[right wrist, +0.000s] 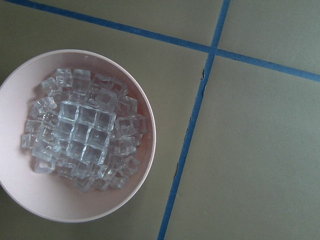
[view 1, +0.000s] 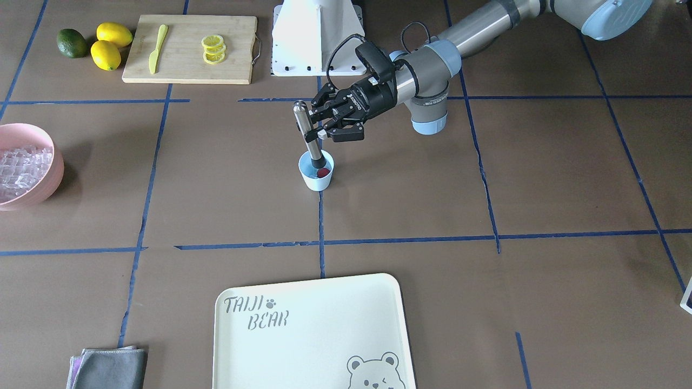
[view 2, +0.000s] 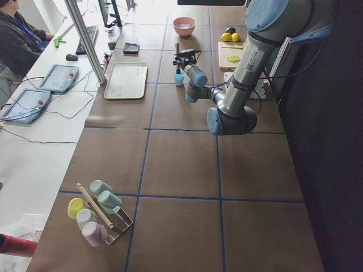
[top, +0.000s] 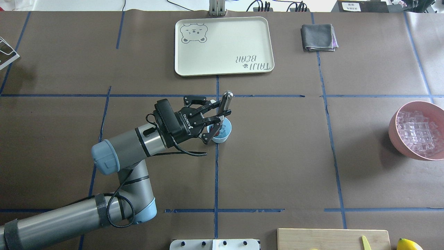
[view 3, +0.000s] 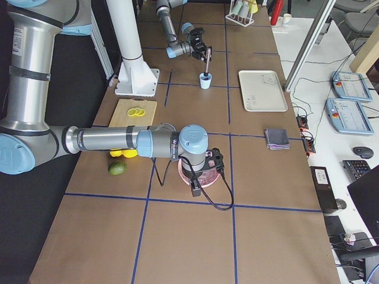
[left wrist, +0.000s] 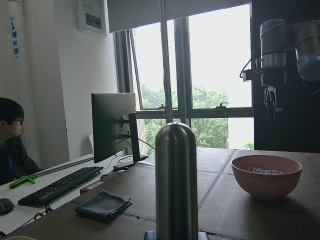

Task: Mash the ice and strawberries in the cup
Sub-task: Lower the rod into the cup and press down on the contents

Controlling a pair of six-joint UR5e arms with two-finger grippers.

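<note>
The light-blue cup (view 1: 316, 177) stands near the table's middle and also shows in the overhead view (top: 223, 136). A red strawberry (view 1: 323, 173) lies inside it. I cannot tell if ice is in the cup. My left gripper (view 1: 320, 129) is shut on a steel muddler (view 1: 306, 125), whose dark tip is down in the cup. The muddler also shows in the overhead view (top: 226, 101) and the left wrist view (left wrist: 176, 180). Ice cubes (right wrist: 85, 135) fill the pink bowl (right wrist: 142, 185). My right gripper (view 3: 196, 188) hangs over that bowl; it is open.
A cutting board (view 1: 184, 65) holds lemon slices (view 1: 213, 48) and a yellow knife (view 1: 158, 47). Two lemons (view 1: 111, 43) and a lime (view 1: 72, 43) lie beside it. A cream tray (view 1: 313, 329) and a grey cloth (view 1: 111, 368) lie at the operators' side.
</note>
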